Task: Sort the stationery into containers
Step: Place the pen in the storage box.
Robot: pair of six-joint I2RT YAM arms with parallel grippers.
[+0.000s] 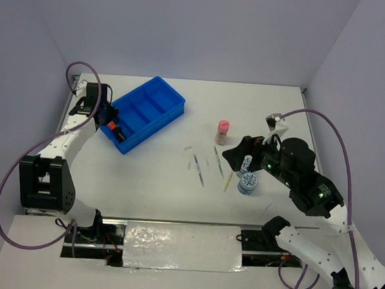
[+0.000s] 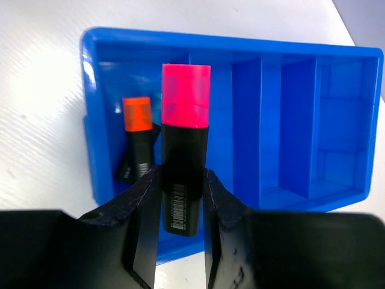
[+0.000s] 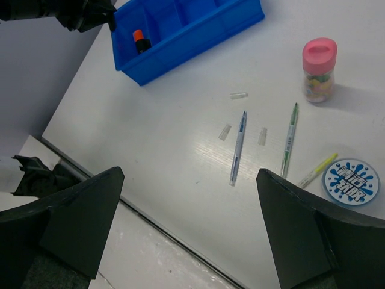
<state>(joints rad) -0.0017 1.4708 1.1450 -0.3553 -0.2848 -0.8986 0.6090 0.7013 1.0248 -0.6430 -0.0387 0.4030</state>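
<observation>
1. Compartment tray (image 1: 161, 126), bright blue plastic, shallow, rectangular. It stands on the white table (image 1: 156, 195) at far left, set diagonally. The left wrist view (image 2: 240, 45) shows several divided sections.

2. Orange-capped highlighter (image 2: 138, 141), black body. It lies inside the tray's end compartment, the one nearest the left arm, and also shows in the right wrist view (image 3: 139, 40).

3. Pink-capped highlighter (image 2: 184, 150), black body with a barcode label. It is clamped between the two fingers of the left gripper (image 2: 180, 189), cap pointing away from the wrist. It sits over the same end compartment, just beside the orange-capped one. It does not touch the tray floor.

4. Right gripper (image 3: 192, 223), fingers spread wide and holding nothing, poised above the loose items at mid-right of the table.

5. Pink-capped bottle (image 3: 319, 69), upright and clear-bodied with small coloured contents, standing apart from the pens on their far side (image 1: 223, 130).

6. Blue-grey pen (image 3: 238, 147) and green pen (image 3: 289, 139), lying near each other and roughly parallel.

7. Yellow pen (image 3: 316, 170), short, lying between the green pen and the disc.

8. Blue-white round disc (image 3: 351, 180), lying just beside the yellow pen.

9. Three small clear pieces (image 3: 224, 132), scattered around the pens.
</observation>
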